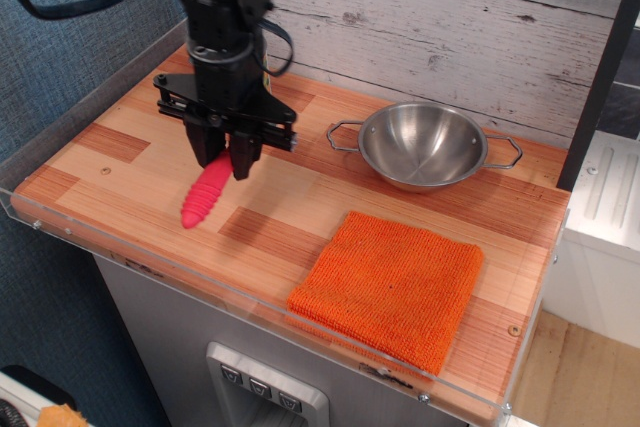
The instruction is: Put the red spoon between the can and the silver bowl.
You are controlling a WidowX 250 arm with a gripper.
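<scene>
My gripper (228, 161) is shut on the red spoon (205, 197) and holds it above the wooden counter, the ribbed pinkish-red handle hanging down and to the left. The spoon's metal bowl is hidden between the fingers. The silver bowl (423, 144) with two wire loop handles stands to the right of the gripper, near the back wall. The can is hidden behind the arm.
An orange cloth (390, 285) lies at the front right of the counter (120, 162). A clear plastic rim (250, 307) runs along the counter's front and right edges. A whitewashed plank wall (440, 17) stands close behind.
</scene>
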